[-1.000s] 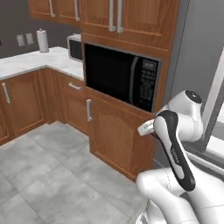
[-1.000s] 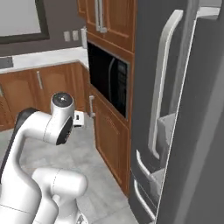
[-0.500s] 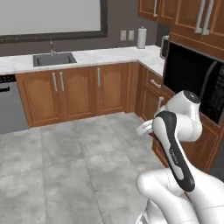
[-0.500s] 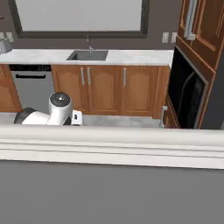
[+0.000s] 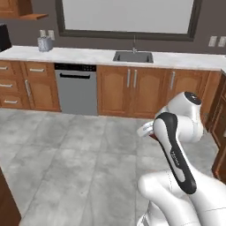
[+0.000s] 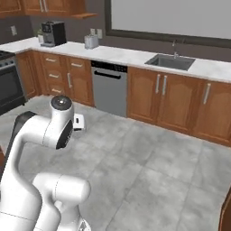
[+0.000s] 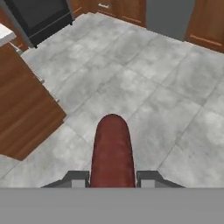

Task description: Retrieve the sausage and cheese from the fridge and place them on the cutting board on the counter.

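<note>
Hand view: 1 sausage [image 7: 112,151] clamped in the closed pincer [image 7: 112,178] (2 fingertips [image 7: 77,178] showing).

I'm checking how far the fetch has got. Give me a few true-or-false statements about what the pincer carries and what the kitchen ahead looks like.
1. The pincer is shut on the sausage. True.
2. The sausage lies on a cutting board. False: it is held above the grey floor.
3. A sink sits in the counter under the window. True.
4. The dishwasher door hangs open. False: it is closed.
</note>
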Controlling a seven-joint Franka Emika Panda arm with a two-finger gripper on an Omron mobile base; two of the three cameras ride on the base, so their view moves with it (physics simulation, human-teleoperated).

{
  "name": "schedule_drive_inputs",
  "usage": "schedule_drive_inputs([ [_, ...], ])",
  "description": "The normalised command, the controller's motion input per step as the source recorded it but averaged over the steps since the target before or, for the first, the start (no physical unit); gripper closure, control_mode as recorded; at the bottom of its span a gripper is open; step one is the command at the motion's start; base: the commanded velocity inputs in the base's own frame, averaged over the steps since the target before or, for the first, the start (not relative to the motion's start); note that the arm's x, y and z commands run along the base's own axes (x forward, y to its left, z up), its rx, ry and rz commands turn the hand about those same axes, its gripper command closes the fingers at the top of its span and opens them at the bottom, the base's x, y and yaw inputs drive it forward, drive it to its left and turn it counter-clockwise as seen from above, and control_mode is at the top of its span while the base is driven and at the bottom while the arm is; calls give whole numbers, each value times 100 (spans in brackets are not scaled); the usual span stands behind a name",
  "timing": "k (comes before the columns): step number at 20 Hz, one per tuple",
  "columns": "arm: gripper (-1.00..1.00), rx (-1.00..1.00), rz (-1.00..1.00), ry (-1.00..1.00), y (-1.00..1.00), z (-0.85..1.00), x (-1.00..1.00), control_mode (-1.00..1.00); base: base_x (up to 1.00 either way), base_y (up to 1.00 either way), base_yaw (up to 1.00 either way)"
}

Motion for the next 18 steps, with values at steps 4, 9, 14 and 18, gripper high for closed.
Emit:
schedule_drive_inputs([
  [4,100,0,0,0,0,0,0,100,49,0,62],
  [9,100,0,0,0,0,0,0,100,59,-1,54],
  [14,100,0,0,0,0,0,0,100,62,-2,50],
  [18,100,0,0,0,0,0,0,100,79,-8,29],
])
